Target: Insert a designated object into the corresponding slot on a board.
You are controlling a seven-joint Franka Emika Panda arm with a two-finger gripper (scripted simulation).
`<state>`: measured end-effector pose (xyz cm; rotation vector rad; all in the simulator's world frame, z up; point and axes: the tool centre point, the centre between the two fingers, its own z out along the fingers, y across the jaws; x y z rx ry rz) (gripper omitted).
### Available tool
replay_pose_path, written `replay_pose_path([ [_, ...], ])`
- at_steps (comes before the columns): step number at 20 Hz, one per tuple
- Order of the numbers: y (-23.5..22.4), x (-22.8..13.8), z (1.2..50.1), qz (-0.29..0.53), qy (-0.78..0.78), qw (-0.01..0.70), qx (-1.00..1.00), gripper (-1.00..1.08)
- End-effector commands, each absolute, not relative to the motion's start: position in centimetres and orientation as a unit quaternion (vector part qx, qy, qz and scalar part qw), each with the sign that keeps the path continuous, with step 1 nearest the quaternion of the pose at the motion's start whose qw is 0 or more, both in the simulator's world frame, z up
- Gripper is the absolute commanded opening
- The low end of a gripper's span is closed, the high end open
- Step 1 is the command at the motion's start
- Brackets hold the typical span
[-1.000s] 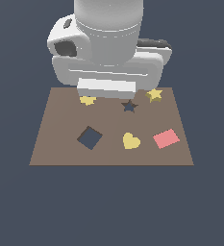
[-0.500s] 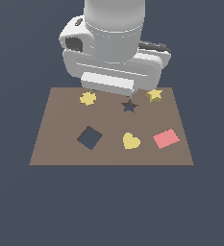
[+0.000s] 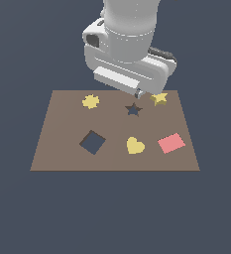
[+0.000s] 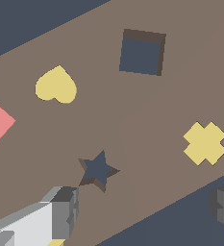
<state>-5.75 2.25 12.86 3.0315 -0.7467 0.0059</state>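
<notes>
**Reaching for the star block**

Closing on the yellow star (image 3: 159, 98) means settling the jaws (image 4: 142, 211) squarely over it first. It lies at the board's (image 3: 62, 149) far edge, toward the exterior view's right, just beyond the star hole (image 3: 133, 109). The jaws stand wide apart and hold nothing (the wrist view barely catches the block). Descend straight, grip across its body, then lift clear before moving over the hole.
</notes>
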Motion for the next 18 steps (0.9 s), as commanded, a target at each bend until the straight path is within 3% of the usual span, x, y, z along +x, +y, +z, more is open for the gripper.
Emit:
replay_pose_path([
  [1,3.1,-6.7,12.2,0.002,-0.277,0.009,0.961,1.00],
  [18,10.1,-10.7,8.0,0.001,-0.512,0.004,0.859,1.00],
])
